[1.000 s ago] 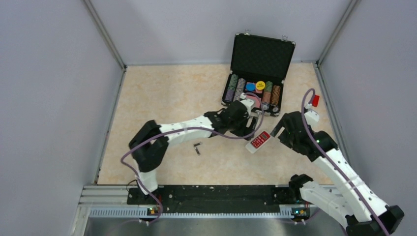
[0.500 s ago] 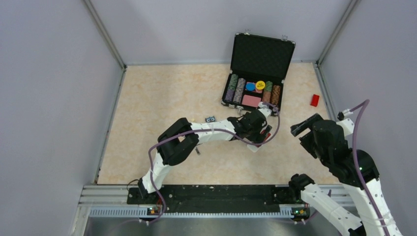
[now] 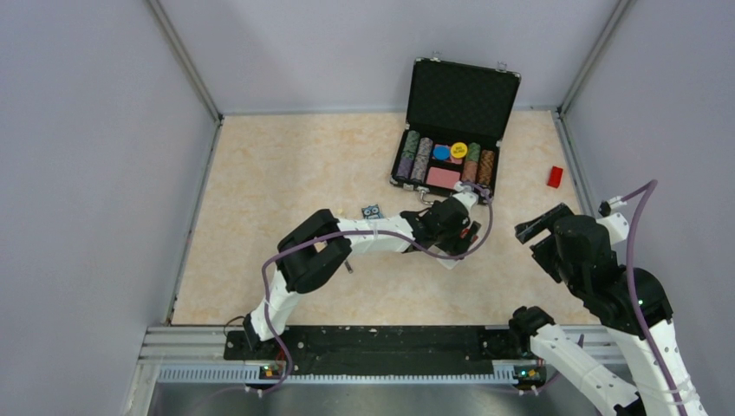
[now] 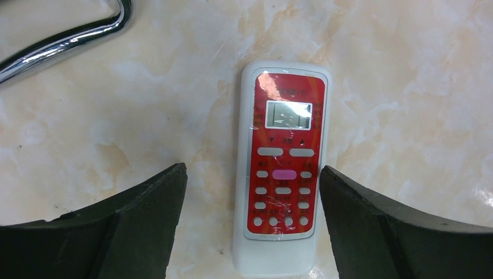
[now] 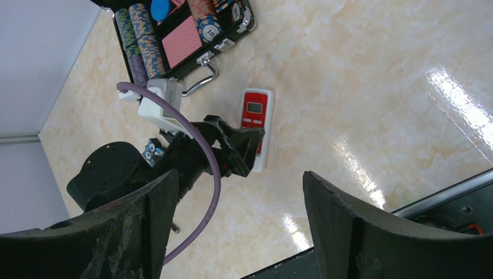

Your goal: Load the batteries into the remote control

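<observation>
The remote control lies flat on the table, red button face up. My left gripper is open just above it, its jaws astride the lower half and not touching. In the top view the left gripper covers most of the remote. My right gripper is open, empty and raised to the right of the remote. One battery shows as a small dark cylinder beside the left arm's elbow, and its end shows in the right wrist view. I cannot make out a second battery.
An open black case of poker chips stands at the back, its chrome handle just beyond the remote. A blue owl-faced toy lies left of the left wrist. A small red block lies near the right wall.
The left arm swung right and came down over the remote, uncovering the owl toy. The right arm let the remote be, pulled back to the right and rose. Little has moved in the last half second.
</observation>
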Available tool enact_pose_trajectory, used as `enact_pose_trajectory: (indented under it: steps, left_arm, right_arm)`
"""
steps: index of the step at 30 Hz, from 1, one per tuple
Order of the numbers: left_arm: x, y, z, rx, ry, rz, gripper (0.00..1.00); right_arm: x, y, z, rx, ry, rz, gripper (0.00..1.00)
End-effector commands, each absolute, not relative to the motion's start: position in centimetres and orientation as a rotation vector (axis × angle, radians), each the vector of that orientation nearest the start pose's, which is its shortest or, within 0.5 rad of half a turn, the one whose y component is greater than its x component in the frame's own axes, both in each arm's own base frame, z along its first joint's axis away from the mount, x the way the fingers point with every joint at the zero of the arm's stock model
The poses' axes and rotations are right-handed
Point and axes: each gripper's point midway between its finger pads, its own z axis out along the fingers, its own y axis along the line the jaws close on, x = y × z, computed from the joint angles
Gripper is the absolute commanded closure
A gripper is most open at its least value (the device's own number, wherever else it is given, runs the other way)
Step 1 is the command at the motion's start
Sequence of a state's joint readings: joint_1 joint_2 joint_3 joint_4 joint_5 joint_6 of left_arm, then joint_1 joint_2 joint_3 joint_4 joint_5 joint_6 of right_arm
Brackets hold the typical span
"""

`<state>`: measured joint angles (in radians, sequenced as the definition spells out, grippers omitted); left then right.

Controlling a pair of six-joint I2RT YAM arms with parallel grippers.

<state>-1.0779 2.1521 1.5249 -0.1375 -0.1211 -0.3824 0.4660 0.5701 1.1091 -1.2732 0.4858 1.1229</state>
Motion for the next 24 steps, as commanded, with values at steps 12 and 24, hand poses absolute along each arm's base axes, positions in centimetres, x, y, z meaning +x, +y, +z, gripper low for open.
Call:
enact_pose_trajectory:
  steps: [12,24]
  left_arm:
    - [26.7,-50.0,3.3,0.842,2.212,-0.472,0.19]
    - [26.4,-48.2,0.6,0.963,2.229,-0.307,0.31]
  right_arm:
    - [15.3,1.9,25.8,0.951,1.986,0.319,0.23]
    - [15.6,2.3,25.7,0.944,1.992,0.336,0.23]
